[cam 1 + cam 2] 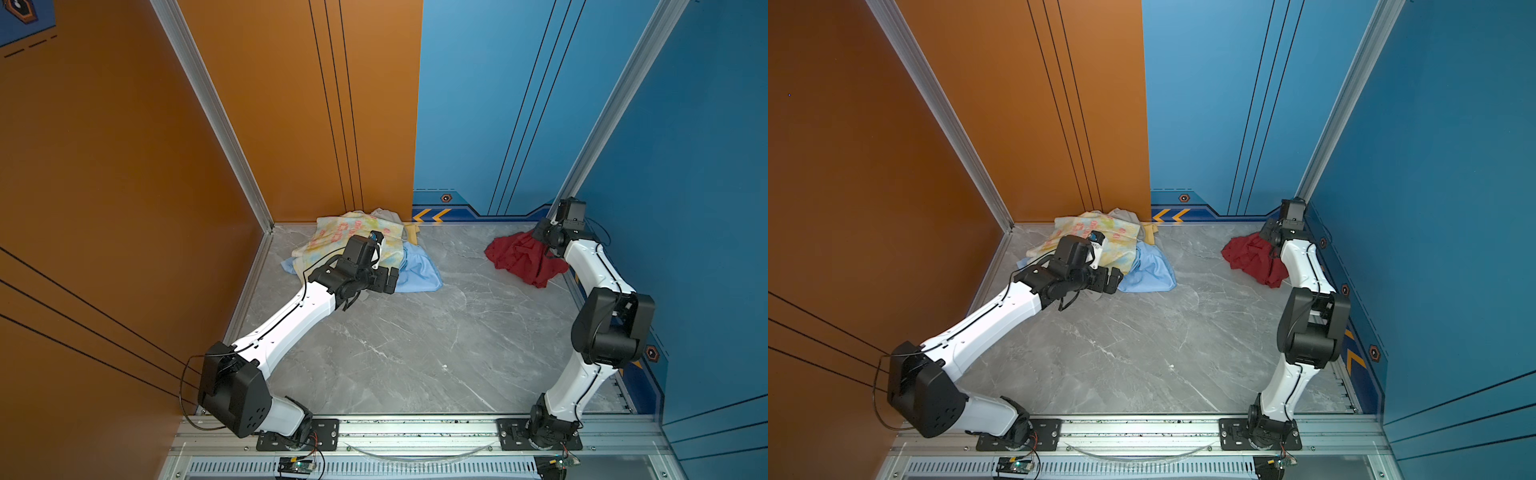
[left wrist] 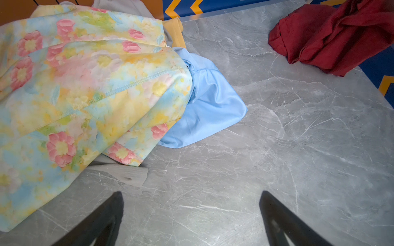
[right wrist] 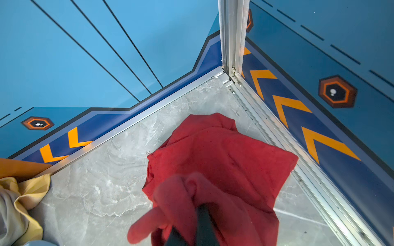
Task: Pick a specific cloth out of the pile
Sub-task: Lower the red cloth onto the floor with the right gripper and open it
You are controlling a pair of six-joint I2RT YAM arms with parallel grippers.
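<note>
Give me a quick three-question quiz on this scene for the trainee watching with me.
1. True or false: the dark red cloth lies apart from the pile, with bare table between them.
2. Which gripper is shut on the dark red cloth? A) left B) right C) neither
3. Fill in: the left gripper has its jaws ____ and holds nothing.

Key: 1 true. 2 B, the right gripper. 3 open.
</note>
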